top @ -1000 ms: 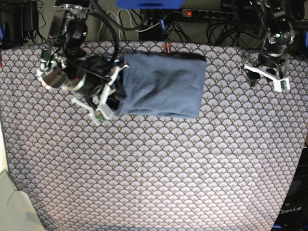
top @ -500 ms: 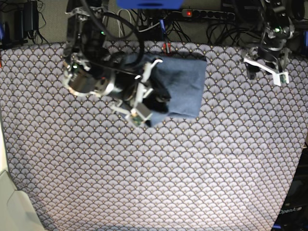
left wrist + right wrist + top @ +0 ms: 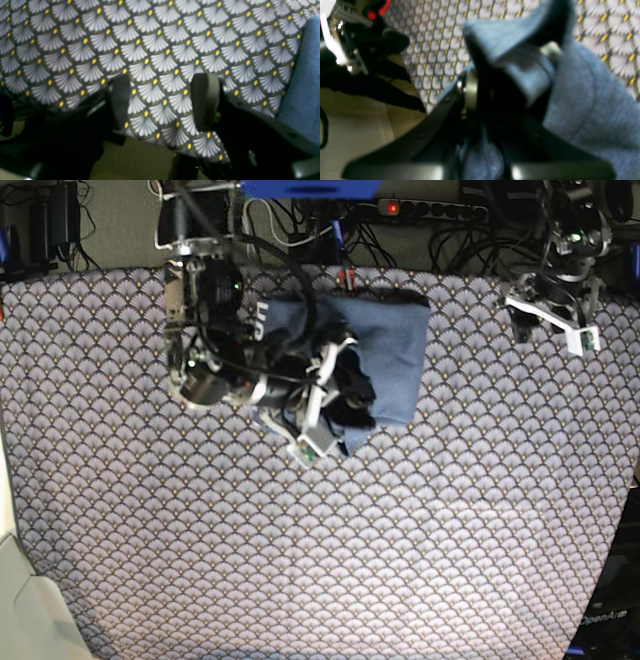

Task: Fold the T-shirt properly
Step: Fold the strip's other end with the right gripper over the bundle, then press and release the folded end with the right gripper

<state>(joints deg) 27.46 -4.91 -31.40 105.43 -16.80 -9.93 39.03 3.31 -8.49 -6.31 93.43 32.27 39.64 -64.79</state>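
We see the T-shirt [image 3: 385, 355] lying near the far edge of the tabletop [image 3: 400, 540], a little left of that edge's middle, as a folded slate-blue block. Its right part lies flat on the fan-scale tablecloth [image 3: 150, 520], while its left part is lifted and bunched under the right arm. A few white letters show on the cloth beside that arm, at the shirt's upper left.

The right gripper [image 3: 330, 400] sits over the left half of the shirt, and its jaws are pinching a fold of the fabric. In the right wrist view the blue cloth [image 3: 582, 105] is draped over and between the dark fingers [image 3: 471, 100], with a raised flap standing above them and more fabric hanging below; the picture is blurred, so we cannot tell how many layers are caught. Beyond the flap the patterned tablecloth [image 3: 432, 50] and the far edge of the tabletop show.

The left gripper [image 3: 552, 320] hangs near the far right corner of the tabletop, well apart from the shirt. In the left wrist view its jaws are spread, the two dark fingers [image 3: 205, 100] standing apart with only tablecloth [image 3: 160, 50] between them, and nothing is held. A strip of the blue shirt [image 3: 305, 82] shows at that view's right side, apart from the left gripper [image 3: 162, 100].
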